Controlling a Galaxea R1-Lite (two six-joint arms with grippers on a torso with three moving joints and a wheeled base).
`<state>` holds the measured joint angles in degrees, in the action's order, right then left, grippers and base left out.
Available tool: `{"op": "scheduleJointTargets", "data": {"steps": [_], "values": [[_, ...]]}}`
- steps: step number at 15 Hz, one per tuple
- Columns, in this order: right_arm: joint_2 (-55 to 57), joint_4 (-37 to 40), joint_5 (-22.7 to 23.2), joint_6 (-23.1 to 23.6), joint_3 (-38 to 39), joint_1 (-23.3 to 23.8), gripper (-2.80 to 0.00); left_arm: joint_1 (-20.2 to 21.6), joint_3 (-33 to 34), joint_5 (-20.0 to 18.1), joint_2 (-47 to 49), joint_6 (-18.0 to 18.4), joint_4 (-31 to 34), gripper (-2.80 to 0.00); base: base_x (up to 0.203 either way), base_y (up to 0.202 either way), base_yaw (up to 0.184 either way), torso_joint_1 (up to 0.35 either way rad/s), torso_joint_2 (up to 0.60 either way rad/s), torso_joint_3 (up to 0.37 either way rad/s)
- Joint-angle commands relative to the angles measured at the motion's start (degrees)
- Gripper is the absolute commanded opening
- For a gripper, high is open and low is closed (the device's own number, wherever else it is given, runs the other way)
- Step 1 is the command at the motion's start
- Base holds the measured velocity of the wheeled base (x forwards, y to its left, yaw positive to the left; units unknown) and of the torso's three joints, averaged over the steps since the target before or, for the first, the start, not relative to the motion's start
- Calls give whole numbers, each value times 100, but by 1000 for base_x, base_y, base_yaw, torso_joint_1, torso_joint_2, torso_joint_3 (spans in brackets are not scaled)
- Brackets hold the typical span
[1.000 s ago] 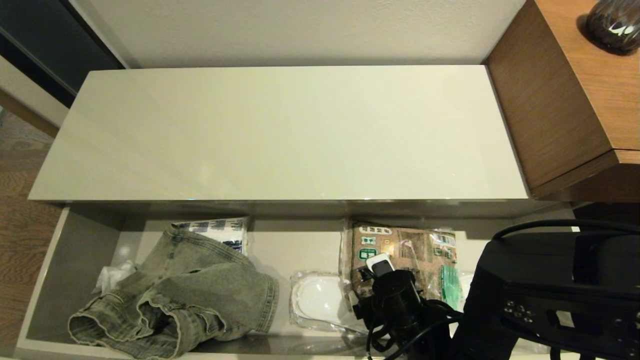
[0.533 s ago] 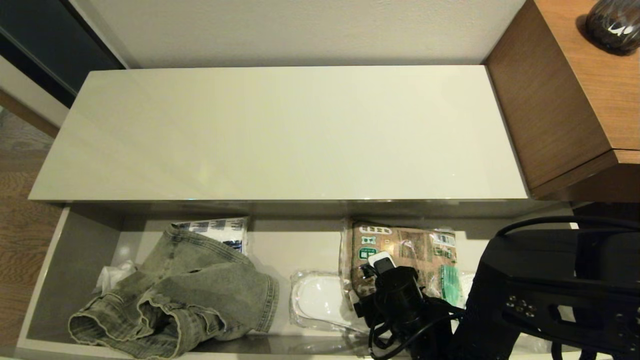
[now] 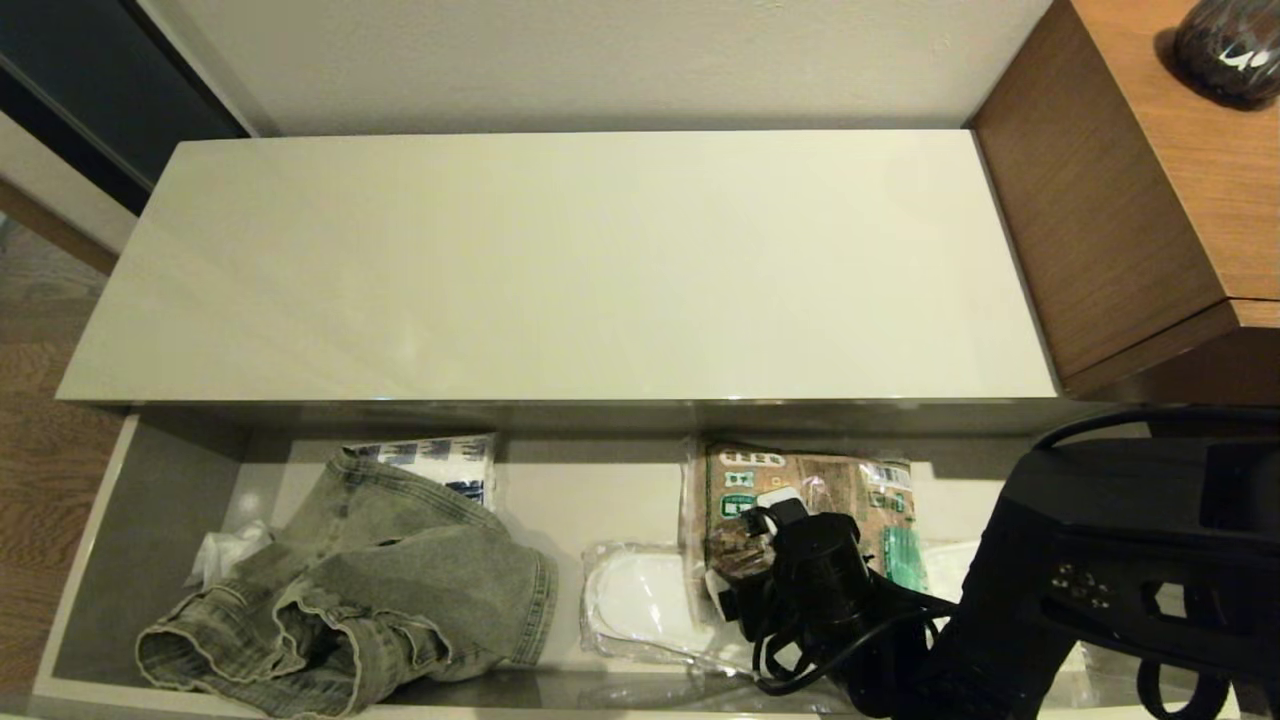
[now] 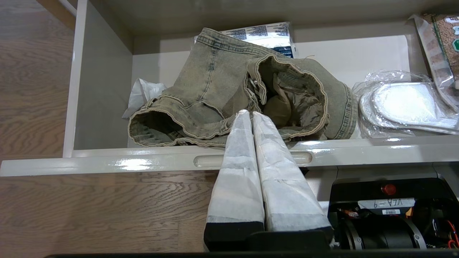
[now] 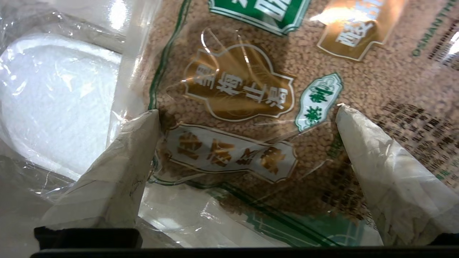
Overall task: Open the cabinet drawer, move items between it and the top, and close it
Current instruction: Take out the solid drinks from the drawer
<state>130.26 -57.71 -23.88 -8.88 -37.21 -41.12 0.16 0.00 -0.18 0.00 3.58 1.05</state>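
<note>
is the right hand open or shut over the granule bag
Open: in the right wrist view the right hand has its fingers spread wide over the granule bag, not yet closed on it.

The top [image 3: 560,270] is a smooth, glossy cream panel. Below it, the drawer [image 3: 150,530] has matt grey walls and a shiny lacquered front [image 4: 150,163]. Inside the drawer lie faded, rough-woven denim [image 3: 400,580], a crinkled clear plastic bag [image 5: 251,107] of brown granules, and slippers [image 3: 640,600] in glossy film. Beside the top stands matt brown wood-grain furniture [image 3: 1120,190]. The right fingers [image 5: 118,179] are wrapped in matt white tape.
</note>
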Motion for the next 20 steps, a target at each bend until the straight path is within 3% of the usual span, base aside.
{"op": "scheduleJointTargets", "data": {"steps": [1, 20], "values": [[-53, -47, 6, -55, 3, -1, 0, 2, 0, 1, 9, 2, 1, -280, 0, 0, 0, 0, 0, 0], [-79, -55, 24, -219, 83, 43, 0, 2, 0, 1, 9, 2, 1, -280, 0, 0, 0, 0, 0, 0]]}}
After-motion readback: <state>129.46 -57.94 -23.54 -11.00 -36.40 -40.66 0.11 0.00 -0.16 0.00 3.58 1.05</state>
